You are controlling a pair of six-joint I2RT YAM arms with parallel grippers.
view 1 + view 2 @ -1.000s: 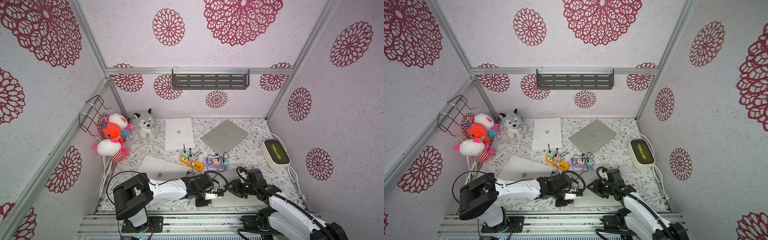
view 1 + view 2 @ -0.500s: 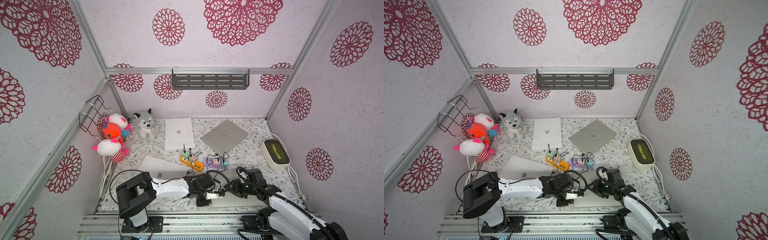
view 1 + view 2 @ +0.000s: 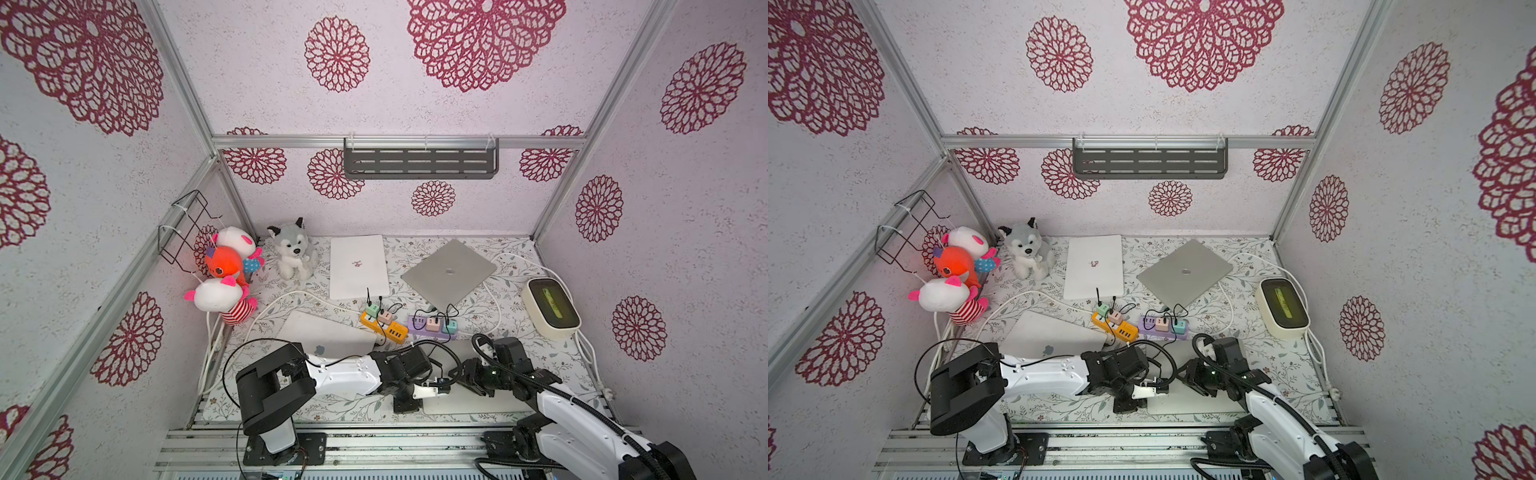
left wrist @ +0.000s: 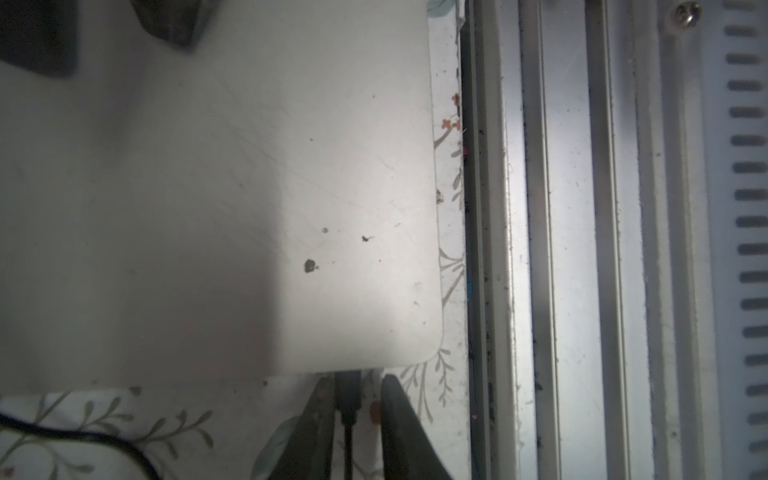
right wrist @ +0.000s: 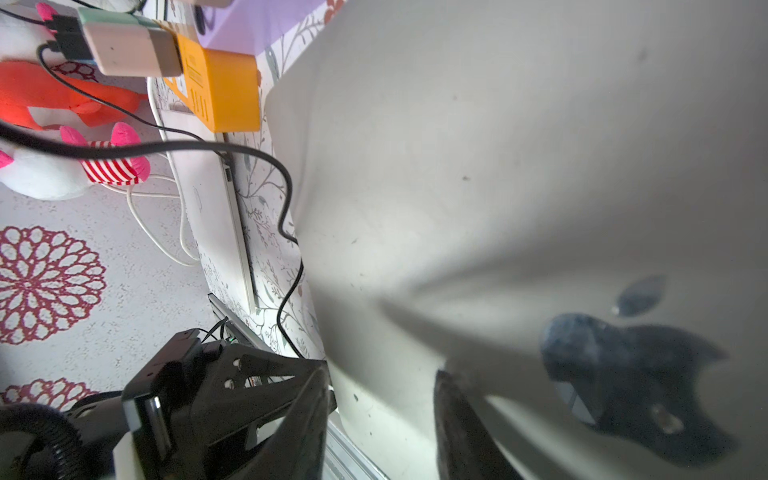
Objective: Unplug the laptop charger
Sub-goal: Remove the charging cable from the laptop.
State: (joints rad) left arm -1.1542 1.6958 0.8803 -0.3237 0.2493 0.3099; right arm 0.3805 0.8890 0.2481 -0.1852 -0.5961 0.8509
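- Left wrist view: left claw (image 4: 354, 388) stands partly open, its fingers (image 4: 316, 419) flanking the black charger plug (image 4: 348, 392), which is seated in the laptop (image 4: 208, 208) edge. A gap shows on one side, so there is no grip yet.
- Laptop lies at 6 o'clock on the surface (image 3: 548, 357), with the plug on its 9 o'clock edge.
- Right claw (image 5: 382, 374) is spread over the lid and holds nothing; contact cannot be told.
- Advice: close on the plug body, not the cable (image 4: 348, 449), then draw straight toward 9 o'clock.
- Clearance: frame rail (image 4: 490, 249) runs close along the laptop's 6 o'clock edge; open room lies toward 9 o'clock.
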